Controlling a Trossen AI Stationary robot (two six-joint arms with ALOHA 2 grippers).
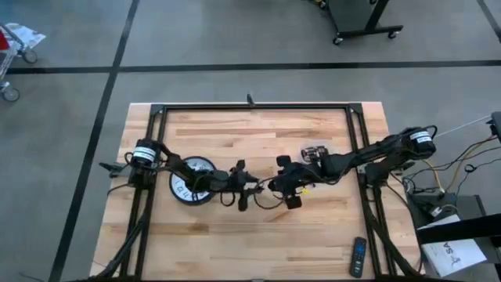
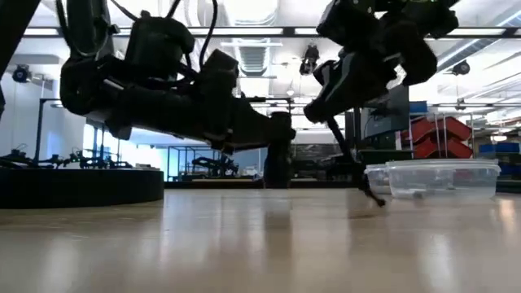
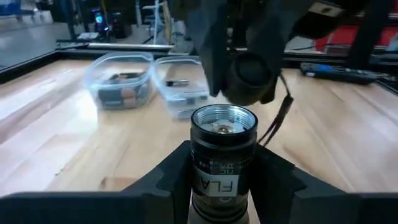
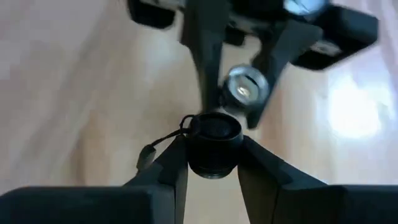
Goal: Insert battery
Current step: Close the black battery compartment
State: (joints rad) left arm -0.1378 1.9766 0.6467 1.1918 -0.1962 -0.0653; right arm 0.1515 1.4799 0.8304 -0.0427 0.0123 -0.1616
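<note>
high view: left gripper (image 1: 244, 186) and right gripper (image 1: 275, 185) meet nose to nose at table centre, round white-faced clock (image 1: 192, 180) behind the left one

left wrist view: fingers clamped on the flashlight (image 3: 222, 158), open end facing the right gripper, battery apparently seated inside; two clear tubs (image 3: 149, 83) beyond

right wrist view: fingers grip the tail cap (image 4: 212, 144) just short of the open tube, likely lined up for screwing on

Bright ceiling lights backlight the low view; glare streaks the table (image 2: 244, 236); right wrist view is blurred.
</note>
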